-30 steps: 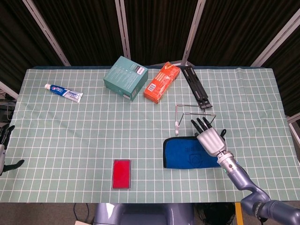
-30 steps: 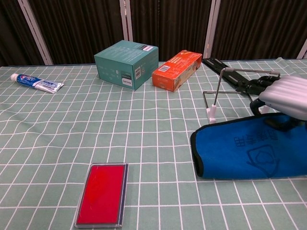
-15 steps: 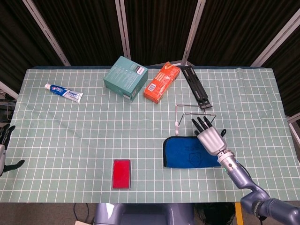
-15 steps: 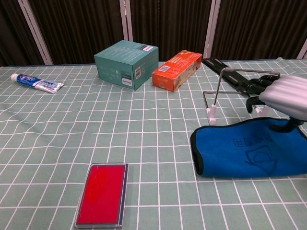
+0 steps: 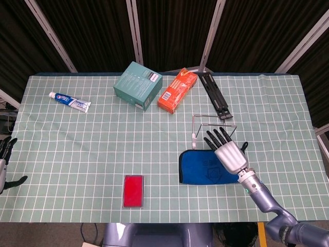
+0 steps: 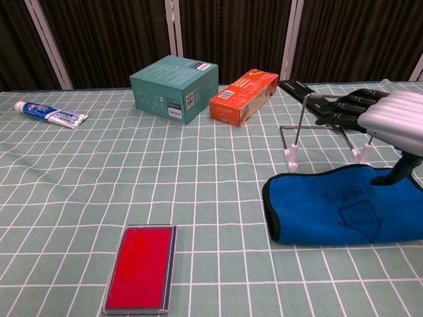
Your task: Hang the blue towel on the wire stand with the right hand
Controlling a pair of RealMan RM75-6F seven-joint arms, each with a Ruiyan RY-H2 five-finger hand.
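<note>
Your right hand (image 5: pixel 229 153) hovers over the near right part of the bench (image 5: pixel 77 144), its fingers (image 6: pixel 344 109) stretched out flat and apart, holding nothing; in the chest view its thumb points down just above the cloth. The blue towel (image 5: pixel 203 167) lies folded flat on the bench beneath that hand, its right end hidden by the hand in the head view. The wire stand (image 5: pixel 211 123) sits just behind the towel, a thin frame on small white feet, with your fingertips reaching up to its near edge.

Beyond the stand a black folding holder (image 5: pixel 216 95) lies flat. To its left sits an orange box (image 5: pixel 177 90), then a teal box (image 5: pixel 138 85). A toothpaste tube (image 5: pixel 70 101) lies far off at the left. A red flat case (image 5: pixel 133 190) lies near the front edge, left of the towel.

Your left hand (image 5: pixel 5 154) shows only at the far left edge, off the bench; you cannot tell its grip.
</note>
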